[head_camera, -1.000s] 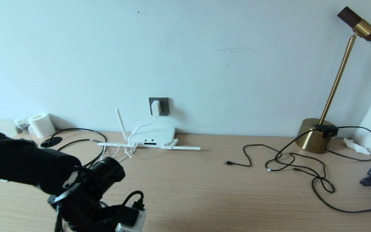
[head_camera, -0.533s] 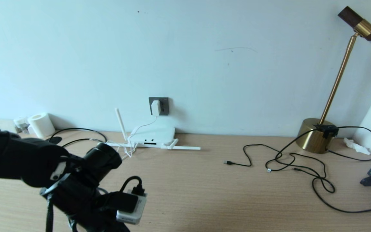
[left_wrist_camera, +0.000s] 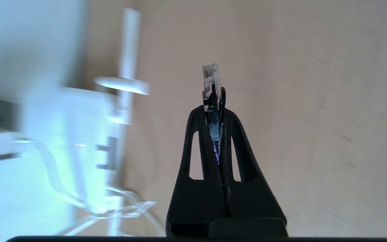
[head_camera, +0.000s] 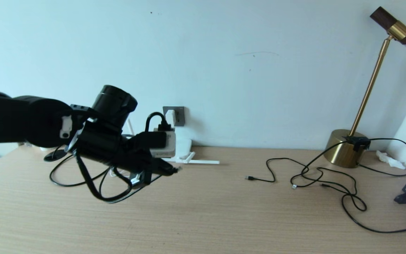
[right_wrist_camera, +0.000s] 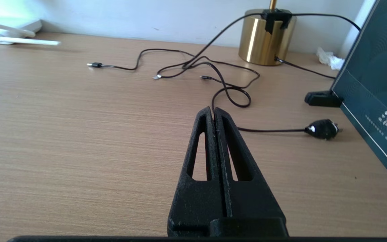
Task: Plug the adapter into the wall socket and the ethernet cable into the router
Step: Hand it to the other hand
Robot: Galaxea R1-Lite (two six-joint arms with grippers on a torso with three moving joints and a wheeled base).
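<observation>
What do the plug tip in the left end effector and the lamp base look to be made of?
Small see-through plug tip of the black ethernet cable, pinched in the shut left end effector: clear hard plastic, probably, since the desk shows through it. Round gold lamp base: brushed, brass-toned metal by its soft vertical sheen, though it may only be plated.

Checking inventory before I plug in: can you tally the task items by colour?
White: 2, the router and the adapter
Black: 1, the ethernet cable, gripped in the left hand
Grey: 1, the socket
Total: 4
</observation>
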